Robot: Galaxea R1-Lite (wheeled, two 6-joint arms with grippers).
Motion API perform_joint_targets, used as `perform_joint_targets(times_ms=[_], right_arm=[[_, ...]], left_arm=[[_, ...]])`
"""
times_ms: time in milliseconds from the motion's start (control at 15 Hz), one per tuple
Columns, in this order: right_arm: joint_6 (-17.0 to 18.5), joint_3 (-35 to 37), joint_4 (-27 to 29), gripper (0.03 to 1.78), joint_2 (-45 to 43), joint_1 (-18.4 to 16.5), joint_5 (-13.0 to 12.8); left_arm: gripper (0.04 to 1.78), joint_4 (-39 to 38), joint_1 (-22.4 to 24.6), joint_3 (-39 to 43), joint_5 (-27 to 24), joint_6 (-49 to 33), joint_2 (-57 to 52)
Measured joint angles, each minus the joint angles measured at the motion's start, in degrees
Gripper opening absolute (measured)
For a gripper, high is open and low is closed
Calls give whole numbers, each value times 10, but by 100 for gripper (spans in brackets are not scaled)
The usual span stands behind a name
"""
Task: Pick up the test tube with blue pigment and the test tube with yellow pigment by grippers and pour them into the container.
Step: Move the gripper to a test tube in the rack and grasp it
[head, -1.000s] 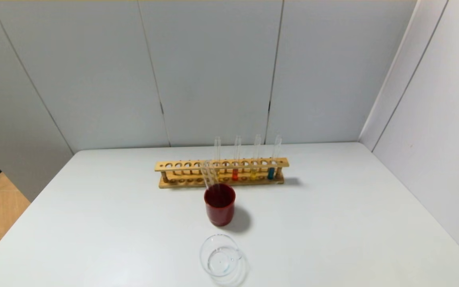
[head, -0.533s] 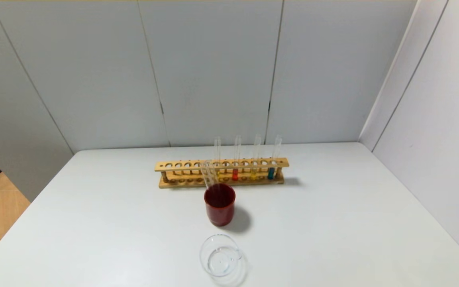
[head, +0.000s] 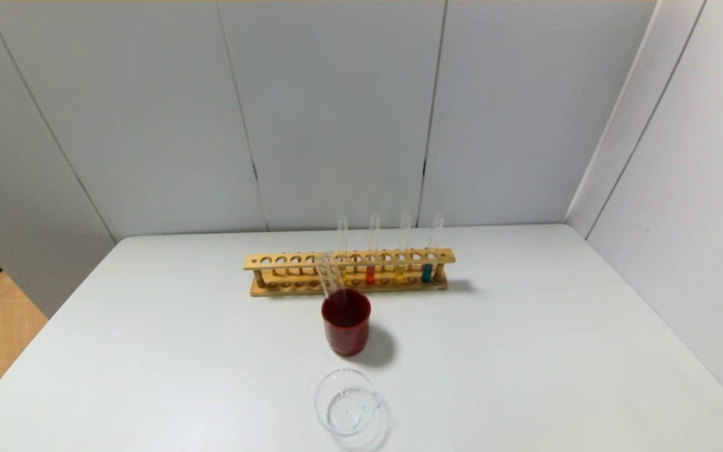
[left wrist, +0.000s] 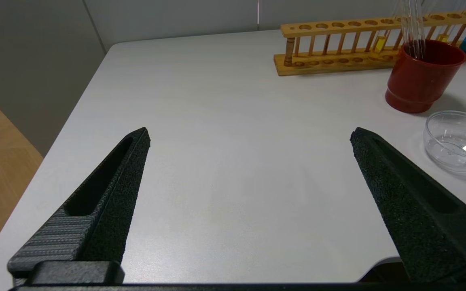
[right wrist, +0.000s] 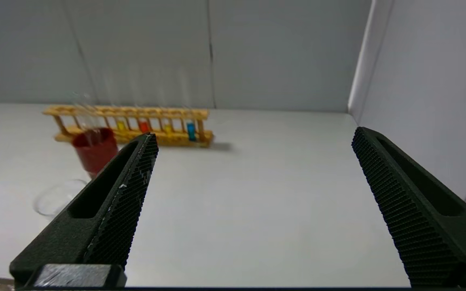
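Observation:
The test tube with blue pigment (head: 427,272) stands upright at the right end of a wooden rack (head: 286,261). The test tube with yellow pigment (head: 399,275) stands just left of it. Both also show in the right wrist view, blue (right wrist: 191,130) and yellow (right wrist: 168,128). The container (head: 346,408), a low clear glass beaker, sits empty near the table's front edge. My left gripper (left wrist: 250,133) is open and empty over the table's front left, far from the rack. My right gripper (right wrist: 255,136) is open and empty over the front right. Neither gripper shows in the head view.
A dark red cup (head: 346,326) holding empty glass tubes stands between rack and beaker. The rack also holds a red-orange tube (head: 370,276) and another yellow-tipped tube (right wrist: 120,125) further left. Grey walls stand behind the table and along its right side.

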Motion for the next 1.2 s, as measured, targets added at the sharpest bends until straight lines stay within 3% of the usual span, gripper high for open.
perform_joint_targets(times_ms=[267,467,733,1200], right_arm=[[3,-124,6,175,88,15,15],[10,-193,-17,175,191,54,17],[33,-241,-116,175,353,82,18],[39,-261,-348,175,693,82,44]], left_arm=[[175,0,0,0,0,0,0],[175,0,0,0,0,0,0],[175,0,0,0,0,0,0],[175,0,0,0,0,0,0]])
